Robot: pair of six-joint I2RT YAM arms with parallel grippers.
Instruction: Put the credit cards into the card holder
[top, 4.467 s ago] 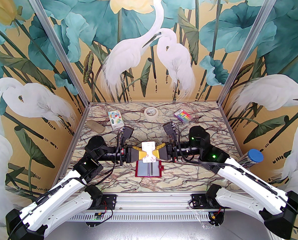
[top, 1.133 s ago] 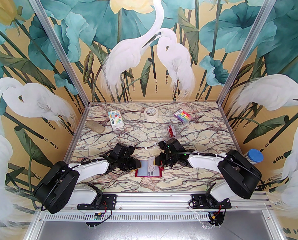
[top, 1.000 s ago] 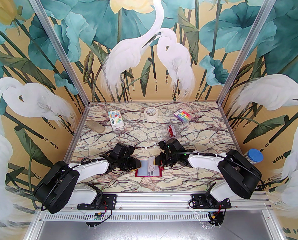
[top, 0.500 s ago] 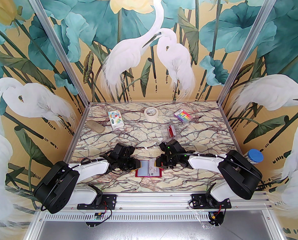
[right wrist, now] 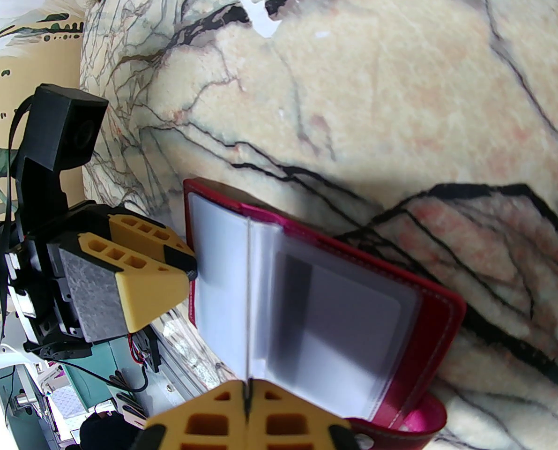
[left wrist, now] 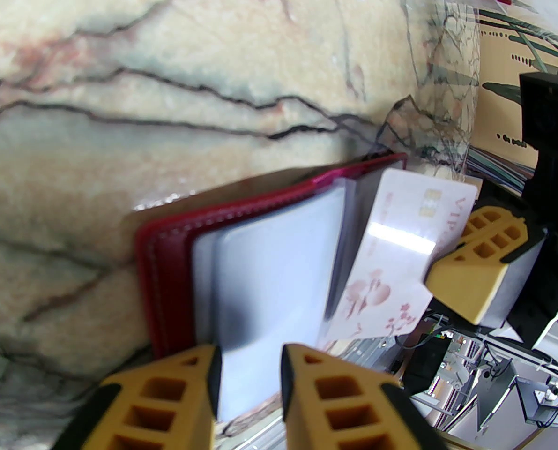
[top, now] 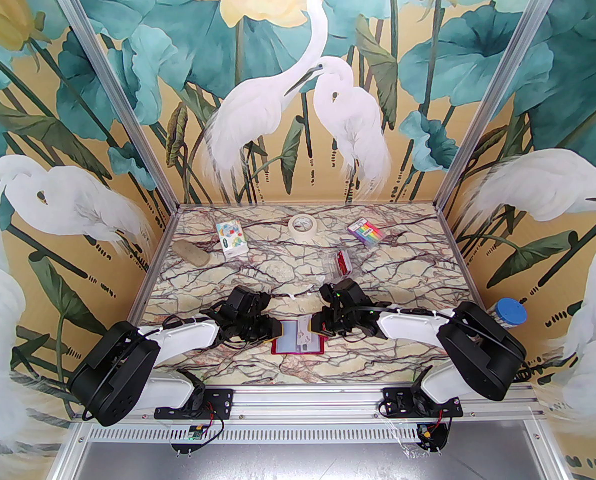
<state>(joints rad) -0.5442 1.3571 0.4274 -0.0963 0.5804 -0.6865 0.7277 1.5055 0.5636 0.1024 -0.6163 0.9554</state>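
The card holder [top: 298,352] lies open near the table's front edge, dark red with clear sleeves [left wrist: 269,270] inside. My right gripper [top: 314,325] is shut on a pale pink credit card [left wrist: 400,260] with a chip and flower print. The card stands tilted over the holder's right half, and its leading edge meets the sleeves by the fold. From the right wrist the card [right wrist: 248,298] is a thin edge-on line running up from the closed fingers [right wrist: 279,420]. My left gripper [left wrist: 250,359] is partly open at the holder's left edge [right wrist: 194,251].
At the back lie a tape roll [top: 303,225], a rainbow-striped packet [top: 364,231], a colourful small box [top: 231,239] and a beige lump [top: 191,253]. A clear plastic box [top: 340,263] sits just behind my right wrist. A blue-lidded jar [top: 510,313] stands beyond the right edge.
Several seconds ago both grippers held the card high above the holder. Both arms have since come down low to it. Over the last second the right gripper and card barely shifted.
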